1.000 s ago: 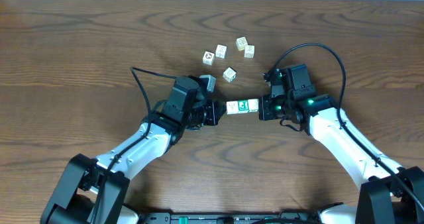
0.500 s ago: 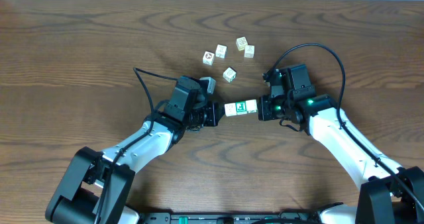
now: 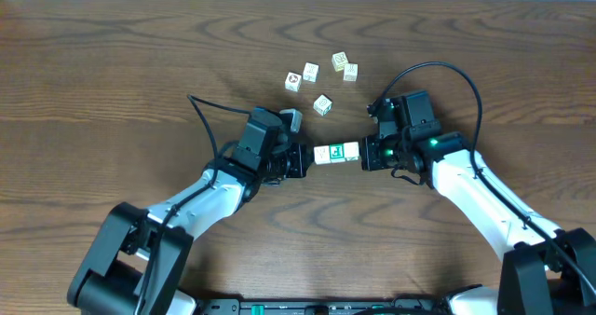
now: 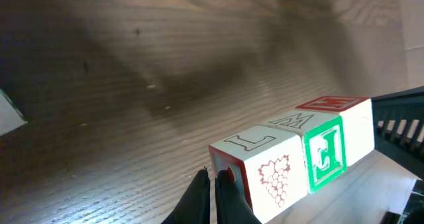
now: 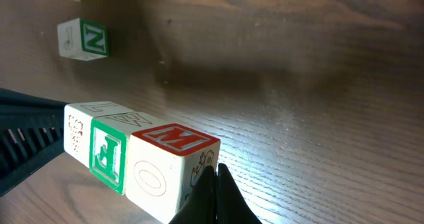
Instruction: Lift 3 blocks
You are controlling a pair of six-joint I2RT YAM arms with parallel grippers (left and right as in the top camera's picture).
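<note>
Across the wooden table, we see the left arm and the right arm reach in toward each other from the near edge. The left gripper and the right gripper face each other along one line. Both have their jaws drawn fully together. Neither has a block between its own fingers. Each pushes its closed tip against one end of the row of three blocks, so the row is pinched between the two grippers.

In the left wrist view, the closed fingers meet the end face of a cream block with a grape picture. Next along is the green-faced block, then the cream block with a red N on top. In the right wrist view, the fingers press on that N block. The three blocks sit face to face in a straight line.

In both wrist views a dark shadow lies on the wood well apart from the row, so the row seems to hang clear of the table. We cannot confirm this, because its underside is out of sight.

Five loose cubes lie beyond the row, apart from both grippers. Their marks are too small to read from overhead. The faces where fingers meet blocks are hidden, and the left wrist view cuts off the opposite gripper at its edge.
</note>
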